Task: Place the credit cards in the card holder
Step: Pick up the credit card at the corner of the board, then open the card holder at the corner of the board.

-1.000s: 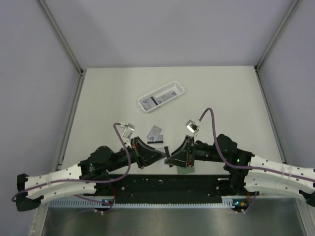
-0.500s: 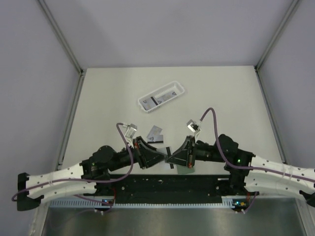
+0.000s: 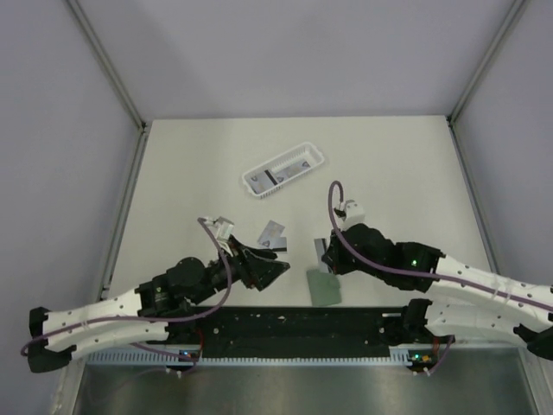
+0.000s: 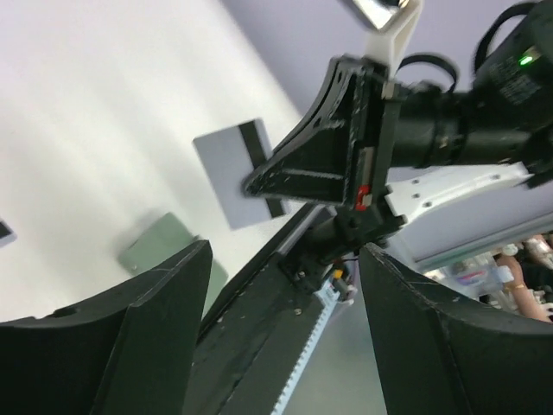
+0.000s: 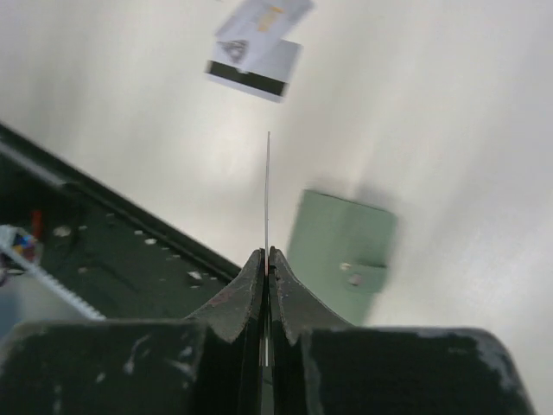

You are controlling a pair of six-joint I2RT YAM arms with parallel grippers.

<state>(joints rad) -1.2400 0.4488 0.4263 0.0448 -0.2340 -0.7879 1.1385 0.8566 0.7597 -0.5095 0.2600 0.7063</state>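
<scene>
Right wrist view: our right gripper (image 5: pixel 267 252) has its fingers pressed together on a credit card (image 5: pixel 267 186), seen edge-on as a thin line running up toward twelve o'clock. The card holder (image 5: pixel 342 251) lies flat on the table (image 5: pixel 449 104) at three o'clock of that pinch, near but apart from the card. Two loose cards (image 5: pixel 257 45) overlap on the table at twelve o'clock. From above, our left gripper (image 3: pixel 268 268) has its fingers spread around nothing, at about nine o'clock of the right gripper. The white basket (image 3: pixel 282 171) sits at twelve o'clock, well apart.
</scene>
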